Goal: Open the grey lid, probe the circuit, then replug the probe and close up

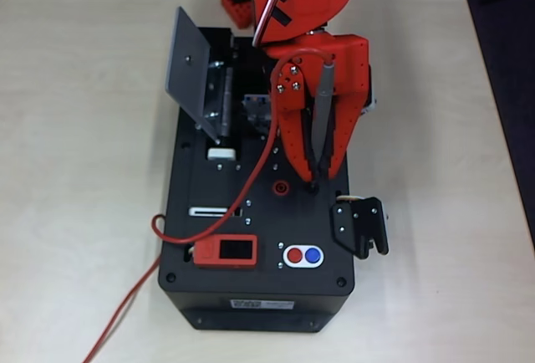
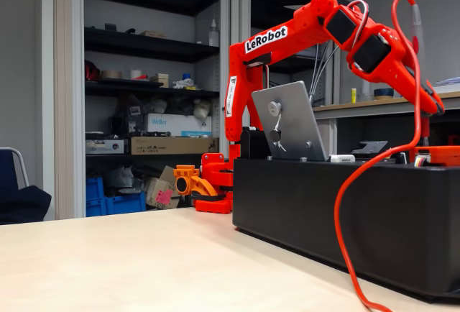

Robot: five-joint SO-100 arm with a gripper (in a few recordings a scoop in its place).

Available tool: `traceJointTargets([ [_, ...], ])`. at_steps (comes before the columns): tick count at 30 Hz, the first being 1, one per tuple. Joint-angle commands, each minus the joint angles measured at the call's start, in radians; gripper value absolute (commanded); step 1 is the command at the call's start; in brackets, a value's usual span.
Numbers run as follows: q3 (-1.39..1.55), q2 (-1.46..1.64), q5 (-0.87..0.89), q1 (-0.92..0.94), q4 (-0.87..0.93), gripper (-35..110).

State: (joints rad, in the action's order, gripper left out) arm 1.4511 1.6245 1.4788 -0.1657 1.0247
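Nearest the overhead lens: red arm [image 1: 305,12] reaching down over black box [image 1: 259,296] on beige table [image 1: 75,171]. Gripper [image 1: 316,181] clenched on the probe [image 1: 323,112], grey rod held between the fingers, dark tip pointing down at the box's top panel just right of a small red socket [image 1: 281,186]. Red cable [image 1: 251,187] looping from the probe's top end, running across the panel, off the box's left edge and away over the table. Grey lid [image 1: 188,66] swung open, standing up on its hinge at the panel's upper left. Nearer the front edge: red unit with dark screen [image 1: 227,251], red and blue buttons [image 1: 303,256], black bracket [image 1: 359,227] at the right.

Seen from table height in the fixed view: box side [image 2: 345,218] closest, cable [image 2: 345,204] hanging in a loop down its front. Lid [image 2: 287,124] tilted upright above the box, small knob on its face. Arm [image 2: 316,28] arching over to the right; fingers near the edge, grip impossible to judge from this angle.
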Motion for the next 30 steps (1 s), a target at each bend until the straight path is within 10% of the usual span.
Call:
traceJointTargets([
  [1,0.006,0.038,0.012,0.002,-0.015,0],
  [30,0.071,0.06,0.015,0.003,-0.052,0],
])
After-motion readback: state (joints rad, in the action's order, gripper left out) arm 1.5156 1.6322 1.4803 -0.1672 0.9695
